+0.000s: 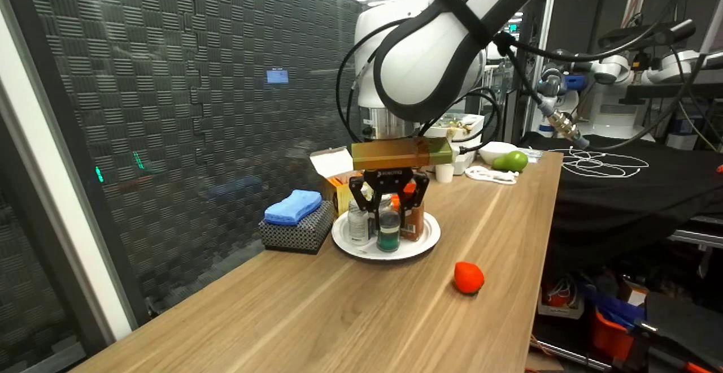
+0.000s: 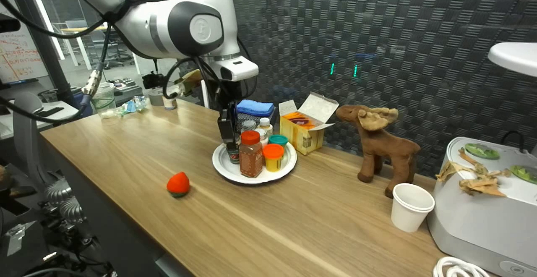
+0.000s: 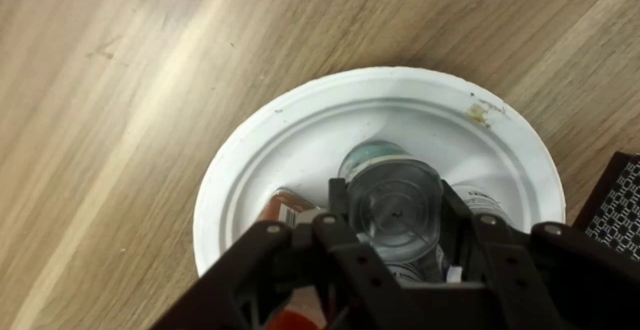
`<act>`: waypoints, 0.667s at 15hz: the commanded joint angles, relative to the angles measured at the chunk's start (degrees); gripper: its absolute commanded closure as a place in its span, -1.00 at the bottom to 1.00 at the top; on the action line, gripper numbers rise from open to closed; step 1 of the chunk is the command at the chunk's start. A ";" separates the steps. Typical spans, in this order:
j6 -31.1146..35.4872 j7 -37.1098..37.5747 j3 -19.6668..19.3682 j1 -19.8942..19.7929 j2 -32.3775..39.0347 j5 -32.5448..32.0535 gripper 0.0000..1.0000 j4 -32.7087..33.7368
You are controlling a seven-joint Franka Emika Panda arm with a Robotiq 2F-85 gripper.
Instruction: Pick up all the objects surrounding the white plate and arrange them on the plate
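On the table rests the white plate (image 3: 240,135), crowded with small containers. My gripper (image 3: 395,195) is over it, its fingers shut on a clear jar (image 1: 388,237) whose green end points down; the jar stands at or just above the plate surface. Around it on the plate are a red-lidded spice jar (image 2: 251,159), a yellow tub with orange lid (image 2: 273,159), a teal-capped container (image 2: 278,139) and white pill bottles (image 1: 358,223), partly hidden by the gripper and each other. An orange-red round piece (image 2: 178,184) lies on the bare table, apart from the plate.
Close to the plate stand a dark patterned box (image 1: 299,234) with a blue block (image 1: 292,208) on top, and an open yellow-and-white carton (image 2: 302,136). Farther along are a brown plush moose (image 2: 381,151), white cups (image 2: 411,210) and a white appliance (image 2: 482,218).
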 commanded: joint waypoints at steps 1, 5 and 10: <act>-0.05 -3.98 -0.42 0.78 3.00 2.81 0.62 3.99; -0.61 -7.14 -0.36 1.37 4.45 4.64 0.62 6.00; -0.37 -8.22 -0.53 2.37 2.83 4.63 -0.67 3.51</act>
